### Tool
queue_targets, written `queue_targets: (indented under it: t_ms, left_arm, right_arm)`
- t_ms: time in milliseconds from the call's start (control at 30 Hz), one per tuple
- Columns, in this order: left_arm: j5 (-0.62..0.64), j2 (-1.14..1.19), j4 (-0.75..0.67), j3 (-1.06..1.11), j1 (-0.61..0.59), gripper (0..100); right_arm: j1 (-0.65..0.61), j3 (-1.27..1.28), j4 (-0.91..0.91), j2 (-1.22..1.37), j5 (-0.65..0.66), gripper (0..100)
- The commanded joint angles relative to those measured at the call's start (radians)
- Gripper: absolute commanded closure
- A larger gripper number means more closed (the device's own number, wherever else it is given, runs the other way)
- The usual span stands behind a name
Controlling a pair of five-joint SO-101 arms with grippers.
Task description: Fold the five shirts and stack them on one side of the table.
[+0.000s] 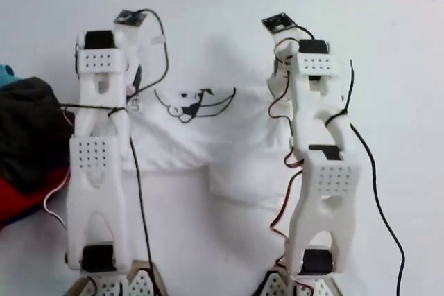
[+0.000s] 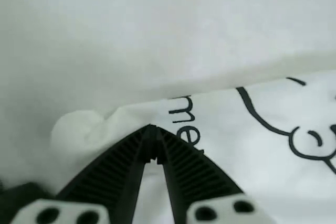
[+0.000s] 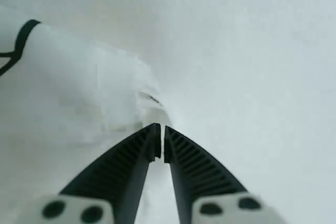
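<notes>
Gripped far edge of white cartoon-printed cloth shirt with clenched left tool, opposite corner with clenched right tool; lay spread across white table between both.

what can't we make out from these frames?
1. High view: the clothes pile is cut off by the frame edge and partly behind the left arm, so the garments can't be counted.
2. Wrist views: the left gripper and right gripper look shut at the white shirt edge. Their fingers cover the contact, so pinched cloth is unconfirmed.
3. High view: the shirt's sides lie under the left arm and right arm.
</notes>
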Motion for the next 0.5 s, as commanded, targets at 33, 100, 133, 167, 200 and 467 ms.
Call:
queue_targets:
  t_ms: [33, 100, 133, 167, 200, 467]
  left_arm:
    - [0.003, -0.175, 0.021, 0.093, 0.031, 97]
    - [0.006, -0.269, 0.021, 0.185, 0.044, 97]
    - [0.006, -0.322, 0.021, 0.240, 0.046, 97]
    - [0.006, -0.376, 0.021, 0.306, 0.046, 97]
    - [0.006, -0.428, 0.020, 0.375, 0.046, 97]
    - [-0.003, -0.753, -0.224, 1.084, 0.035, 97]
  right_arm:
    - [0.004, 0.044, 0.027, -0.242, -0.003, 97.7]
    - [-0.008, 0.130, 0.027, -0.328, -0.002, 97.7]
    - [-0.021, 0.189, 0.027, -0.372, 0.003, 97.7]
    - [-0.033, 0.256, 0.024, -0.421, 0.021, 97.7]
    - [-0.058, 0.336, 0.016, -0.476, 0.037, 97.7]
    - [-0.220, 1.165, -0.312, -1.003, 0.163, 97.8]
